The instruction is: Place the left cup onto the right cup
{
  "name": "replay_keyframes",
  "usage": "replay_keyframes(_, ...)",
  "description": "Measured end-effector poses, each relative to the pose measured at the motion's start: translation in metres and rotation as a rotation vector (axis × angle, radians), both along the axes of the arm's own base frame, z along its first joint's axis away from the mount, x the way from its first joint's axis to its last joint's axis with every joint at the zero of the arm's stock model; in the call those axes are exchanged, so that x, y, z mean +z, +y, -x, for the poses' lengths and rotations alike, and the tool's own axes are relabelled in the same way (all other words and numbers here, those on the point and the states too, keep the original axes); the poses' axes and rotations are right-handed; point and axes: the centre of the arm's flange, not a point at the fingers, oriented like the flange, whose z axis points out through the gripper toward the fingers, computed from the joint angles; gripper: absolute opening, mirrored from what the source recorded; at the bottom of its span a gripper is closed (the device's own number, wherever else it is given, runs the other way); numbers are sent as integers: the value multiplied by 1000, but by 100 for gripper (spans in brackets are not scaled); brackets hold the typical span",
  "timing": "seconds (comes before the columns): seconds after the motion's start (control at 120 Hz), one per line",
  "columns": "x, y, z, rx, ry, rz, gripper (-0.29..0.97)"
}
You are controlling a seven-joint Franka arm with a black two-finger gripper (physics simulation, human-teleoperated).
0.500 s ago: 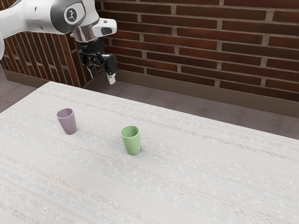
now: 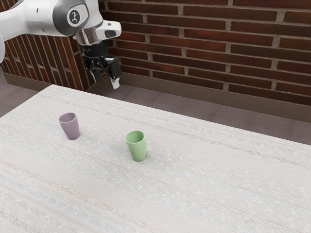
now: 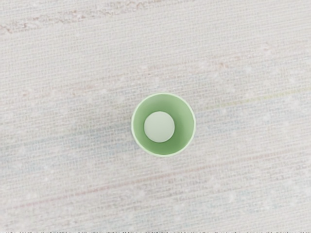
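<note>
Purple cup [image 2: 69,125] and green cup [image 2: 136,145] stand unmoved, well apart on the table [image 2: 218,184], while the spread, empty gripper [image 2: 105,77] has barely shifted high above, so grasping hasn't begun.

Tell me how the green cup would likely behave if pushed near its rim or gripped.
The green cup stands tall on a narrower base, so a push near the rim would probably tip it. Tipped, its round tapered wall would likely roll in an arc. It is empty, so probably light.
</note>
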Motion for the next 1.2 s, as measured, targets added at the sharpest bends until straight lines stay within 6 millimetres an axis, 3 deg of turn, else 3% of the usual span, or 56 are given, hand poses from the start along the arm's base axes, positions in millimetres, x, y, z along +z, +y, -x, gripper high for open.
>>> replay_keyframes(0.2,-19,30,9,51,44,4,68)
replay_keyframes(0.45,-27,88,26,141,63,-5,68)
replay_keyframes(0.633,-38,99,20,125,56,-36,68)
replay_keyframes(0.792,-59,130,14,139,68,-53,68)
replay_keyframes(0.958,-85,148,5,135,83,-67,68)
replay_keyframes(1.1,-100,151,-3,116,76,-72,68)
replay_keyframes(1.2,-113,169,-7,121,76,-79,68)
